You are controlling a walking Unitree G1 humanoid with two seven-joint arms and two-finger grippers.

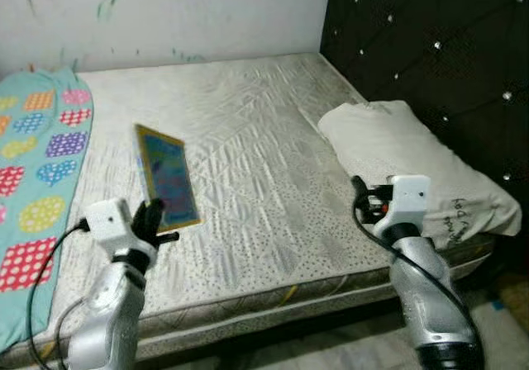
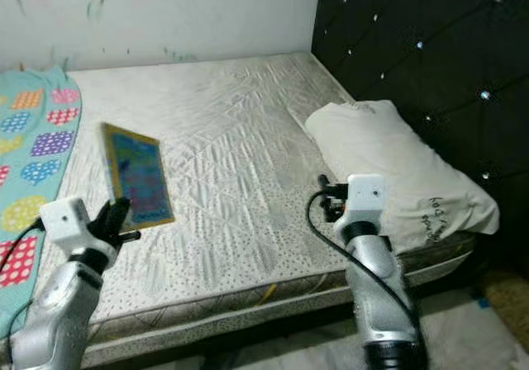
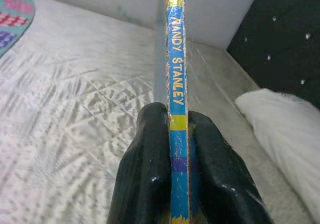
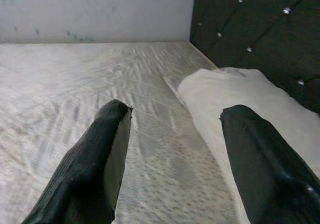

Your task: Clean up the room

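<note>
My left claw (image 3: 172, 134) is clamped on a thin blue book (image 1: 168, 174), its two black fingers (image 3: 145, 169) pinching the spine, which reads "MANDY STANLEY". The book is lifted above the near-left part of the bed (image 1: 248, 163), tilted. A heart-patterned teal blanket (image 1: 33, 172) lies along the bed's left edge. My right claw (image 4: 175, 134) hangs with its fingers wide apart over the mattress, just beside the white pillow (image 1: 413, 163) against the black tufted headboard (image 1: 446, 48).
</note>
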